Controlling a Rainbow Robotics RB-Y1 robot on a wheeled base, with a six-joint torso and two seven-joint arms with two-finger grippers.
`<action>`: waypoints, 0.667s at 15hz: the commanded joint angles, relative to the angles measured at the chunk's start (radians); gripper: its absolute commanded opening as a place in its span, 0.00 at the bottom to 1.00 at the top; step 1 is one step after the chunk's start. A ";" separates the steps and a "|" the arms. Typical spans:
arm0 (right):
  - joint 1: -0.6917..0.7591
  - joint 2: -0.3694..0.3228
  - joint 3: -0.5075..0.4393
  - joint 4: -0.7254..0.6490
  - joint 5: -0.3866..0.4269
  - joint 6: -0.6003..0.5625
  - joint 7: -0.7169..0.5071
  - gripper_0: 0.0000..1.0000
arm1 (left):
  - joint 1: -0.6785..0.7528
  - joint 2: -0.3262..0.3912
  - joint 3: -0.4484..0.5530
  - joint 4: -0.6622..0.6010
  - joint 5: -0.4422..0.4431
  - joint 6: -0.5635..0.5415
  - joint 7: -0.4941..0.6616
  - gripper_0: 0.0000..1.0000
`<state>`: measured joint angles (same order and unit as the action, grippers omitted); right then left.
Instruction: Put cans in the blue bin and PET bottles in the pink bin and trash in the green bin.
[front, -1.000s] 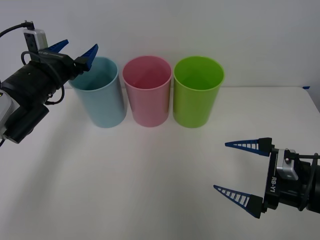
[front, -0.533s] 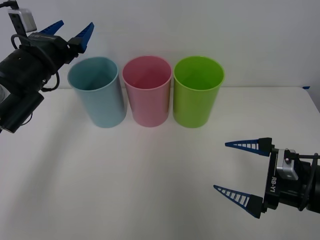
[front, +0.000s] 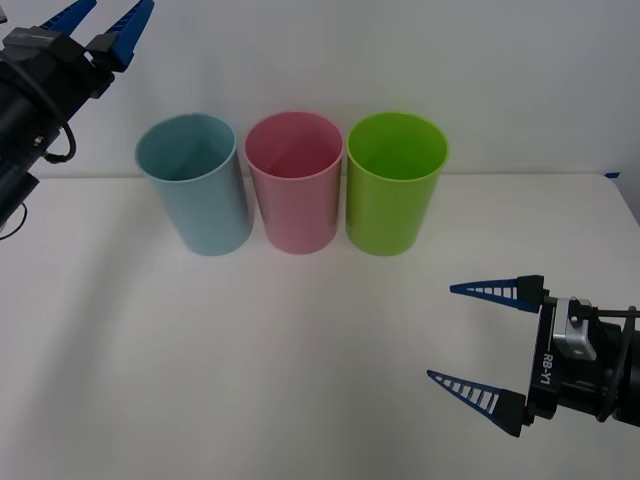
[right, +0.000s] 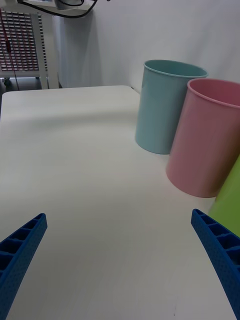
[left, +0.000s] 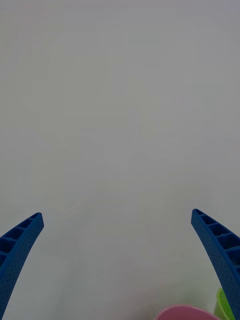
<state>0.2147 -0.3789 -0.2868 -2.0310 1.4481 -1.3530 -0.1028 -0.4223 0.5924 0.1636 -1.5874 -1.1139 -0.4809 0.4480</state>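
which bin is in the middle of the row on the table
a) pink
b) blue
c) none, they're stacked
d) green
a: in the front view the pink bin stands upright between the blue bin on the robot's left and the green bin on its right, all three side by side on the table.

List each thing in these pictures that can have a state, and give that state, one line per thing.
blue bin: upright on the table, nothing visible inside.
pink bin: upright between the other two, nothing visible inside.
green bin: upright, nothing visible inside.
left claw: open, holding nothing, raised above and beside the blue bin.
right claw: open, holding nothing, well above the table in front of the green bin.
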 joint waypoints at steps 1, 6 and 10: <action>0.000 0.000 0.000 0.000 0.000 0.000 0.000 1.00 | 0.092 0.073 0.008 -0.094 0.105 -0.002 0.001 1.00; 0.000 0.000 0.000 0.000 0.000 0.000 0.000 1.00 | 0.361 0.178 0.085 -0.301 0.267 -0.005 -0.020 1.00; 0.000 0.000 0.000 0.000 0.000 0.000 0.000 1.00 | 0.540 0.176 0.175 -0.395 0.307 -0.050 -0.051 1.00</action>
<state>0.2148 -0.3789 -0.2869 -2.0310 1.4481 -1.3530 -0.1028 0.0902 0.7688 0.3269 -1.9680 -0.8137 -0.5253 0.4036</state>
